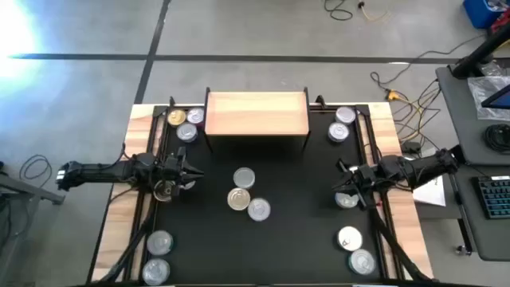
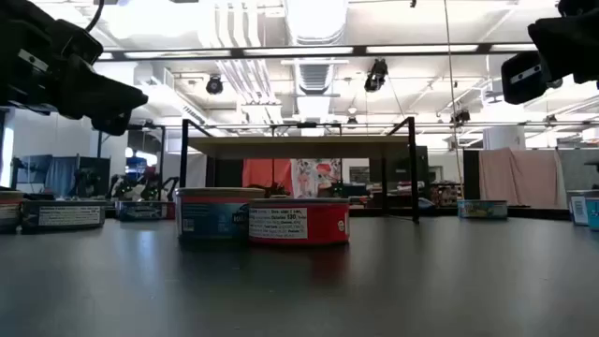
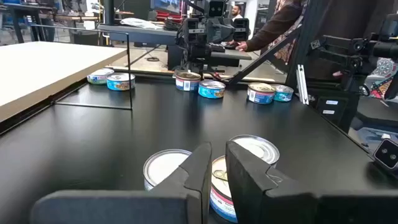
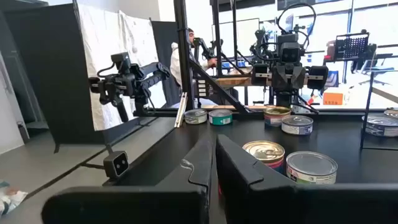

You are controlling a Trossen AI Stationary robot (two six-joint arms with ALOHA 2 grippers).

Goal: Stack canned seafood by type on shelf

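Since the shelf (image 1: 256, 112) at the far middle of the bench (image 1: 119, 215) carries no tins on its wooden top, the stacking looks not yet begun: the canned seafood (image 1: 244, 191) lies scattered in small groups, three at mid-bench and others toward every corner. Both the left tool (image 1: 194, 172) and the right tool (image 1: 341, 177) hang with fingers together, holding nothing. Labels are too small to sort by type, and the left arm covers part of a gold-lidded tin.
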